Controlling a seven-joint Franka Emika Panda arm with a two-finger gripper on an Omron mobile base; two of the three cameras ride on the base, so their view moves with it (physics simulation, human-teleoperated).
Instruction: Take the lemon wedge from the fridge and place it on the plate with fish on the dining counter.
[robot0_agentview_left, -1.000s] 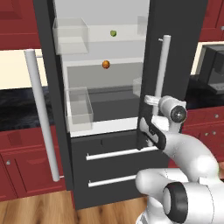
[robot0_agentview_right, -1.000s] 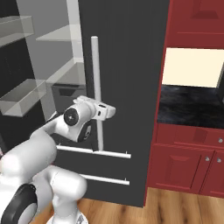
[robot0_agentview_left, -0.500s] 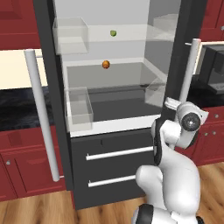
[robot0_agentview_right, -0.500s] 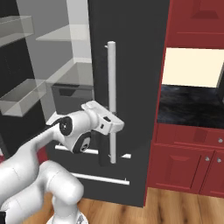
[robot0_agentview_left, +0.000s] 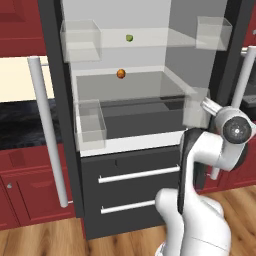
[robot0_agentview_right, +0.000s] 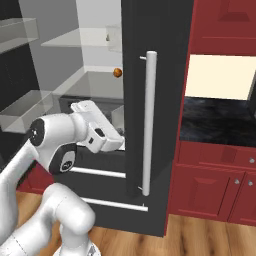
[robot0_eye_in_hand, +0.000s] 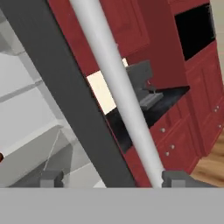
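The gripper (robot0_eye_in_hand: 106, 178) sat nearest, its two dark tips rising at the bottom of the hand view with the jaws apart and nothing between them; the right-hand tip stood just beside the foot of the silver bar handle (robot0_eye_in_hand: 117, 89), though whether it touched could not be told. In the right base view the hand was low beside the inner edge of the fridge's right door (robot0_agentview_right: 159, 100), and that open door, seen nearly edge-on, left much of the white interior in view to its left. In the left base view the arm's white elbow covered the lower right corner of the fridge (robot0_agentview_left: 125, 125) and part of its two drawers (robot0_agentview_left: 137, 192), whose silver pulls ran level.

Clear door bins (robot0_agentview_left: 91, 122) stood at the left edge of the compartment, and more clear bins near the right edge. On the middle shelf, toward its left rear, rested a small orange-brown ball (robot0_agentview_left: 121, 74). Farther up, the lemon wedge (robot0_agentview_left: 129, 38) lay on the upper glass shelf, near its centre, well apart from the gripper; it was too small to make out which way its point or long axis ran. Red cabinets (robot0_agentview_right: 220, 190) with a black counter flanked the fridge
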